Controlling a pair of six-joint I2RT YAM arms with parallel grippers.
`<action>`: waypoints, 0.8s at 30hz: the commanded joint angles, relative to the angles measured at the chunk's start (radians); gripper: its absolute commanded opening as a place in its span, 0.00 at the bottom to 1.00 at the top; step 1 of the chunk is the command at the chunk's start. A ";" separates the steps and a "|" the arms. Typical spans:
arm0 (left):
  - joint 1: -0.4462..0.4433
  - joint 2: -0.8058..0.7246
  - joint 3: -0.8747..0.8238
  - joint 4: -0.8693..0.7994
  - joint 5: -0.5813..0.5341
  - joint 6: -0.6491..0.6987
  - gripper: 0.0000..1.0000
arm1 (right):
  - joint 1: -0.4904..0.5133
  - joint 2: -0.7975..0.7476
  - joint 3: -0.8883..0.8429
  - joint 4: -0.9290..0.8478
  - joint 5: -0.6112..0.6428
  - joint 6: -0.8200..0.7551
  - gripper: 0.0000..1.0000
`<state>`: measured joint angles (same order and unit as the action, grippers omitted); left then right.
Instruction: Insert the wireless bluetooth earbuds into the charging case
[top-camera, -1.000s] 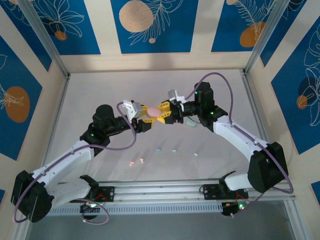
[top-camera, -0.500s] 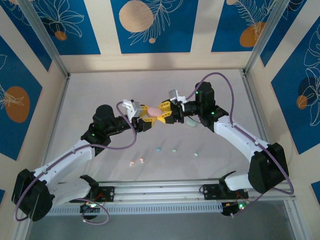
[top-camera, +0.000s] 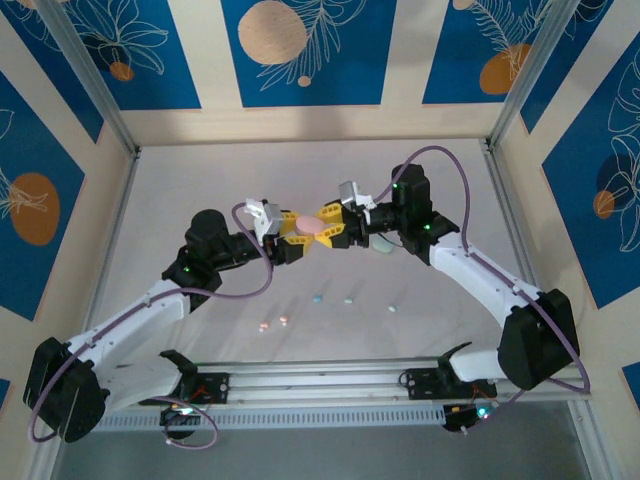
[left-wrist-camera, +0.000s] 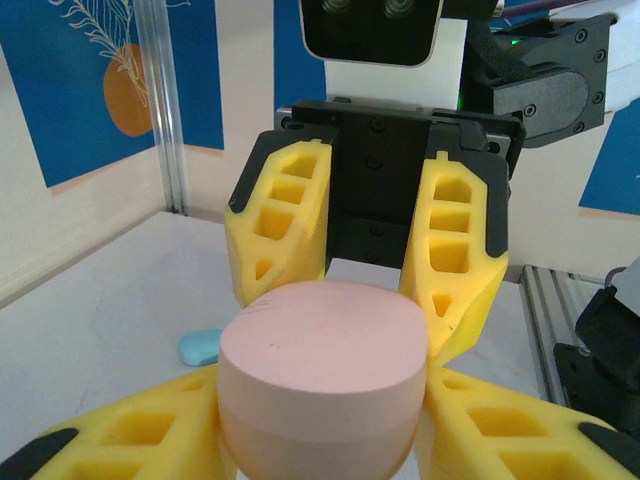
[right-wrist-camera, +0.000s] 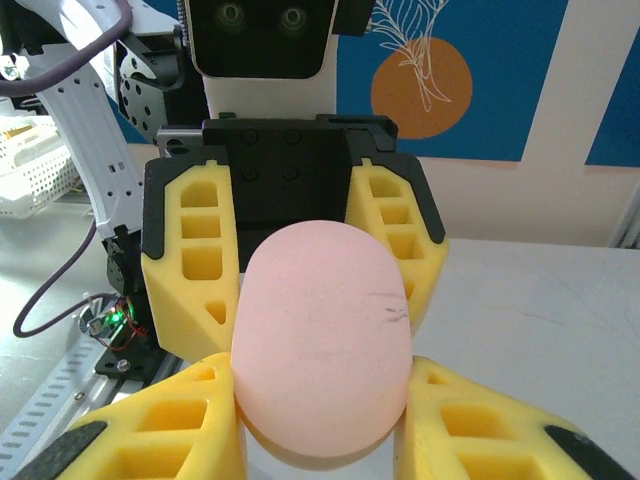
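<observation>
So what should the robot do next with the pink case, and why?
Probably pull the pink case open. The left fingers and the right fingers grip it from opposite sides, its lid looks shut, and the earbuds lie on the table, so nothing can go in yet.

Pink case (left-wrist-camera: 322, 375) between left gripper (left-wrist-camera: 320, 435) fingers and right gripper (left-wrist-camera: 362, 300) fingers opposite — light-blue piece (left-wrist-camera: 200, 347) on table (left-wrist-camera: 90, 330) beyond.

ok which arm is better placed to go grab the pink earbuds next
Left, probably: the pink earbuds lie on its side, nearer the left fingers; the right fingers could hold the pink case.
</observation>
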<state>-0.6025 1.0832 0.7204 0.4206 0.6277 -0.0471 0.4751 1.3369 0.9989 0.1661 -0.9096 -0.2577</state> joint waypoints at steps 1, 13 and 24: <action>-0.008 0.005 0.008 0.069 0.056 -0.032 0.45 | 0.023 -0.016 0.014 -0.020 0.003 -0.041 0.33; -0.008 0.008 0.015 0.059 0.051 -0.017 0.28 | 0.023 -0.018 0.022 -0.052 0.007 -0.044 0.38; -0.009 0.003 -0.039 0.120 0.088 0.059 0.23 | -0.037 0.068 0.190 -0.227 -0.053 0.245 0.58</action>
<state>-0.6022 1.0863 0.6987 0.5064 0.6449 -0.0200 0.4572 1.3823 1.1393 -0.0116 -0.9489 -0.1192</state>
